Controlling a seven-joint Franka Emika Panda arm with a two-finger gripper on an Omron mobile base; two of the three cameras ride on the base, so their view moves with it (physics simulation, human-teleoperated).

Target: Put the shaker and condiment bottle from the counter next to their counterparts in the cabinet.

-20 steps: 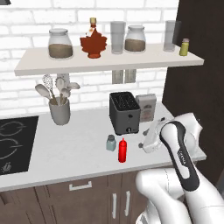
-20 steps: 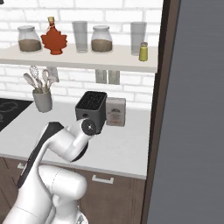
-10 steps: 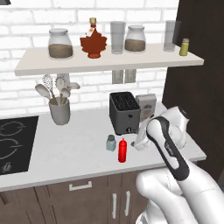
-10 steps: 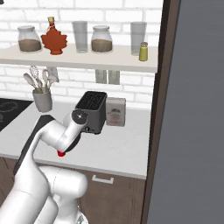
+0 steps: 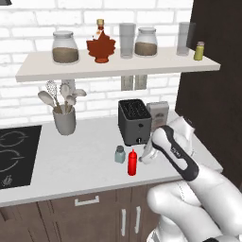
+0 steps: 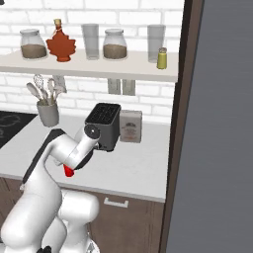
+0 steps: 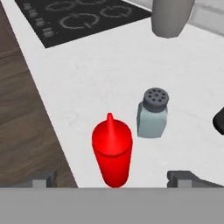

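The gripper (image 7: 114,178) is wide open and holds nothing. The red bottle (image 7: 112,150) stands on the counter (image 7: 87,78) ahead of the jaws, about midway between the fingers; the shaker (image 7: 152,113) stands just beyond it.

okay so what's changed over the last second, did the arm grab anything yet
Nothing is grabbed yet. The arm has swung left and down toward the front of the counter, so the open hand is now just to the right of the condiment bottle, with the shaker beyond it. Both have stayed standing in place, and so have the shelf items.
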